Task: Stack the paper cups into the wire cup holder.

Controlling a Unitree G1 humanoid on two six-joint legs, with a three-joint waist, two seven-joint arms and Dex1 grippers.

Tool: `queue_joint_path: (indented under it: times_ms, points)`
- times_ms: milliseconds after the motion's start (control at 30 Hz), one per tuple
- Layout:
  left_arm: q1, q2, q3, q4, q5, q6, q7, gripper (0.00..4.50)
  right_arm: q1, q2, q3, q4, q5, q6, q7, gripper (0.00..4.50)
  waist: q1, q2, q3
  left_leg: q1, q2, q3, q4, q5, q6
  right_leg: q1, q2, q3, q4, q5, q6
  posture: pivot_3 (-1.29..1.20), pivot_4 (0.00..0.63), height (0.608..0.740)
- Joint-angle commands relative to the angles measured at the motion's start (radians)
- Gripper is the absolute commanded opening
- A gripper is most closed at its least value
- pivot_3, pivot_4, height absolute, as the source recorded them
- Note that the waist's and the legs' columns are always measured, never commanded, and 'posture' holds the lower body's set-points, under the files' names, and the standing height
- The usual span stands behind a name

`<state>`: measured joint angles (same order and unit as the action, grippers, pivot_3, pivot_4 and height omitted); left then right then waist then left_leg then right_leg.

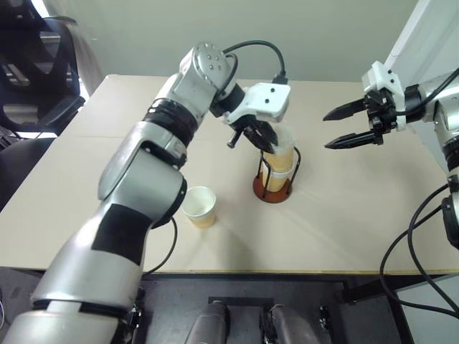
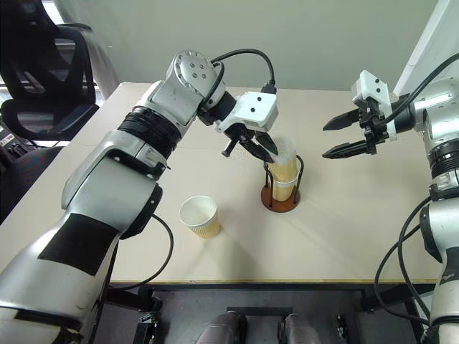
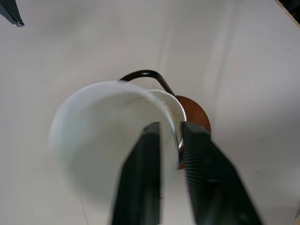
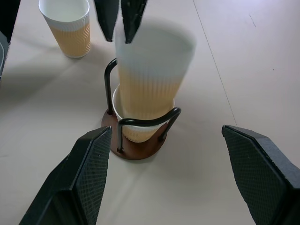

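Observation:
The wire cup holder stands mid-table on its reddish-brown base, with one paper cup seated in it. A second tan cup is partly nested in that one, tilted and blurred. My left gripper hangs right over it, the fingers slightly parted with the cup's white rim in the gap between them. A third cup stands upright on the table, nearer the front edge and left of the holder. My right gripper hovers wide open to the right of the holder, holding nothing.
A black office chair stands beyond the table's left side. The table's front edge runs close below the loose cup. Black cables hang along my right arm.

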<state>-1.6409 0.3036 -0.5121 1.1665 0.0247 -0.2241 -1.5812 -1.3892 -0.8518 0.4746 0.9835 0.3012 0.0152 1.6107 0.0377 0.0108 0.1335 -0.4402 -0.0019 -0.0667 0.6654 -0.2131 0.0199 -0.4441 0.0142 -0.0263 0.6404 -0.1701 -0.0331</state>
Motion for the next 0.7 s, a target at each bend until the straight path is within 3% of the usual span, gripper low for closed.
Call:
queue_joint_path:
  times_ms: [33, 267, 367, 500, 633, 700]
  points:
    - [-0.013, -0.008, 0.037, 0.001, 0.017, -0.019, -0.033, 2.22, -0.02, -0.022, -0.013, -0.007, -0.003, -0.012, 0.004, 3.81, 0.0, 0.0, 0.0, 0.0, 0.0, 0.0, 0.0, 0.0, 0.0, 0.0, 0.0, 0.0, 0.0, 0.0, 0.0, 0.0, 0.15, 0.74]
    - [-0.019, -0.012, 0.047, 0.005, 0.026, -0.008, -0.033, 4.44, -0.021, -0.021, -0.015, -0.003, -0.013, -0.019, 0.004, 3.81, 0.0, 0.0, 0.0, 0.0, 0.0, 0.0, 0.0, 0.0, 0.0, 0.0, 0.0, 0.0, 0.0, 0.0, 0.0, 0.0, 0.15, 0.74]
    - [-0.043, -0.003, 0.123, 0.009, 0.003, 0.051, 0.003, 4.44, -0.022, -0.017, -0.013, -0.001, -0.017, -0.026, 0.004, 3.81, 0.0, 0.0, 0.0, 0.0, 0.0, 0.0, 0.0, 0.0, 0.0, 0.0, 0.0, 0.0, 0.0, 0.0, 0.0, 0.0, 0.15, 0.74]
    - [-0.067, 0.079, 0.172, -0.014, -0.01, 0.13, -0.03, 4.44, -0.024, -0.011, -0.009, -0.002, -0.022, -0.033, 0.004, 3.81, -0.001, 0.0, 0.0, 0.0, 0.0, 0.0, 0.0, 0.0, 0.0, 0.0, 0.0, 0.0, 0.0, 0.0, 0.0, 0.0, 0.15, 0.74]
    - [-0.039, 0.222, 0.081, -0.112, -0.068, 0.183, -0.033, 4.44, -0.005, -0.016, 0.014, -0.052, 0.0, -0.034, 0.004, 3.81, -0.014, 0.0, 0.0, 0.001, 0.0, 0.0, -0.002, 0.0, 0.0, 0.0, 0.001, 0.0, -0.001, 0.0, 0.0, 0.0, 0.15, 0.74]
    - [0.001, 0.34, -0.016, -0.25, -0.172, 0.246, -0.033, 4.44, 0.006, -0.016, 0.026, -0.092, 0.025, -0.018, 0.004, 3.81, -0.015, 0.0, 0.0, 0.001, 0.001, 0.0, -0.002, 0.0, 0.0, 0.0, 0.001, 0.0, -0.001, 0.0, 0.0, 0.0, 0.15, 0.74]
